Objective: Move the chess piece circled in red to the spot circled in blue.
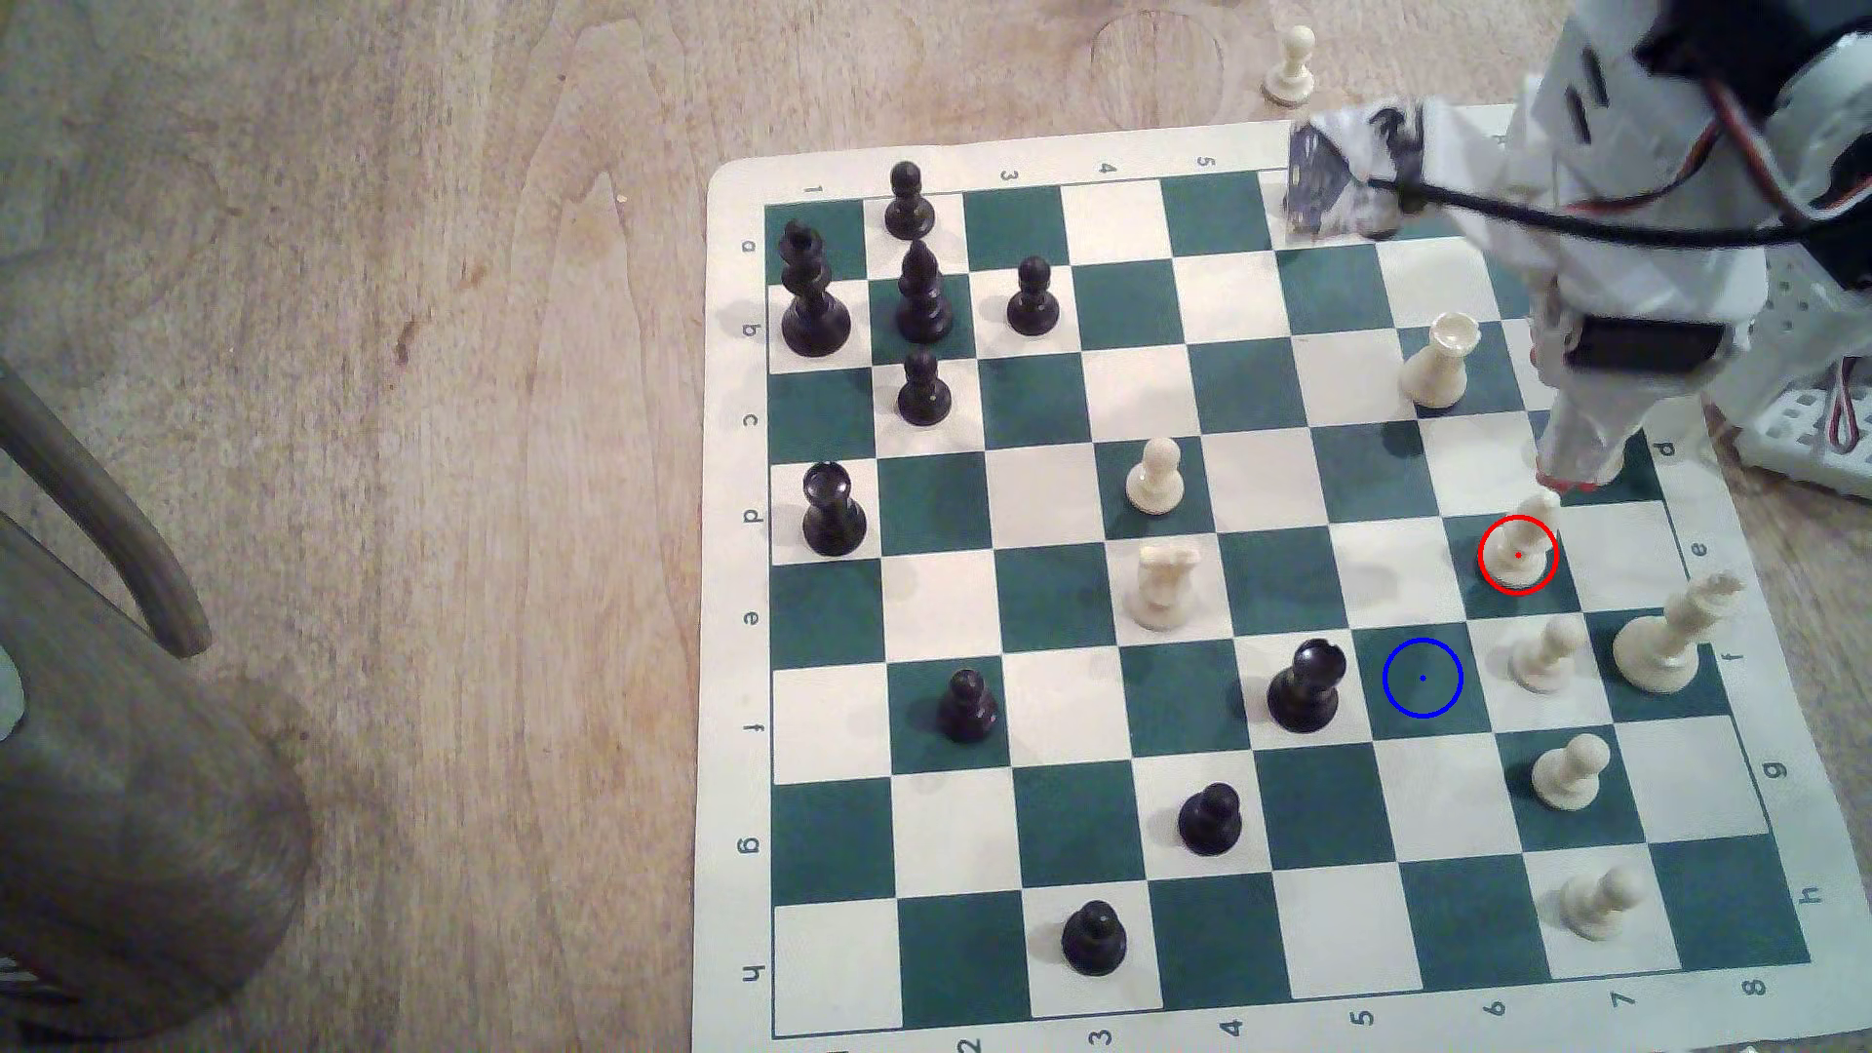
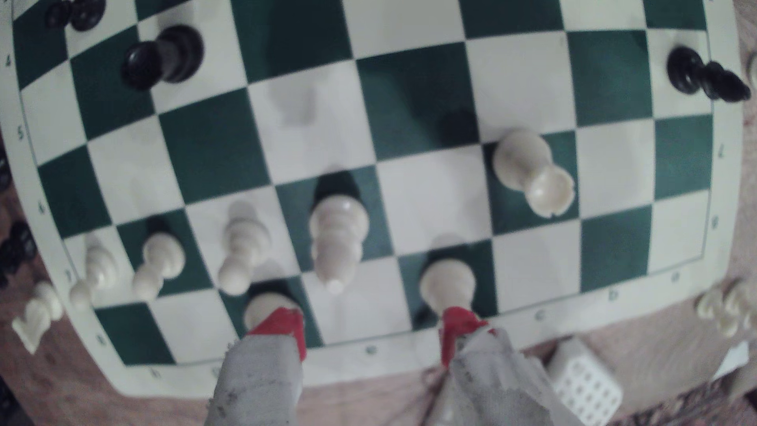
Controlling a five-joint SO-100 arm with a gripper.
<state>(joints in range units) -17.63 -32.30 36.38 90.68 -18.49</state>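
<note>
piece: the chess piece (image 1: 1516, 552), a cream bishop-like figure, stands upright inside the red ring on a dark green square near the exterior view's right edge of the board (image 1: 1246, 916).
same piece, wrist view: hard to say for certain; probably the cream piece (image 2: 446, 282) whose top sits just beside one red fingertip.
spot: the green square with the blue ring (image 1: 1422, 678) lies bare, diagonally next to the piece's square, toward the exterior view's lower left.
gripper: the gripper (image 2: 370, 329) hangs just above the piece, its red-tipped fingers (image 2: 282, 323) spread wide with nothing between them.
neighbours: a black rook (image 1: 1307, 685) stands just beside the blue-ringed square; a cream pawn (image 1: 1545, 655) and a tall cream piece (image 1: 1671, 638) stand near the red ring.
handling: the piece looks like light, rigid, smooth plastic, likely to tip or slip if pinched off centre.
where to hold: the slim body below the rounded top seems best, fingers closing squarely from both sides.
risk: the narrow gap to the neighbouring pawn calls for a straight lift before any sideways travel.
</note>
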